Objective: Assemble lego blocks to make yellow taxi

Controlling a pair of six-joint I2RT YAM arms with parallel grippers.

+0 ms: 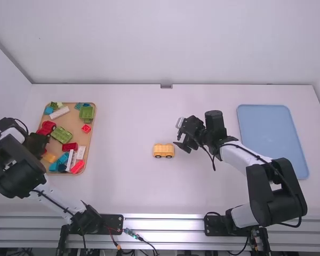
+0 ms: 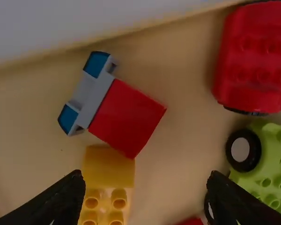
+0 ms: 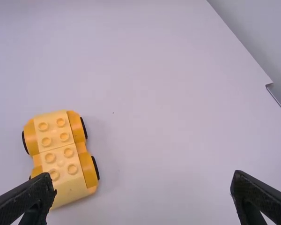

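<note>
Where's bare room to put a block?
Bare white table between the wooden tray and yellow car, and beyond the car toward the back edge; the blue tray too. Crowded: the wooden tray, and beside the car, near the right tool.

It's looking like a robotics lab: two robot arms [image 1: 272,186] are standing at a metal rail [image 1: 165,221], cables [image 1: 141,239] are trailing (plenty of them!), plain walls [image 1: 165,42] are backing a white counter [image 1: 122,192].

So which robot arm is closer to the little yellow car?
Right. The right arm is just right of the yellow car; the left arm is far left of it, over the tray.
</note>
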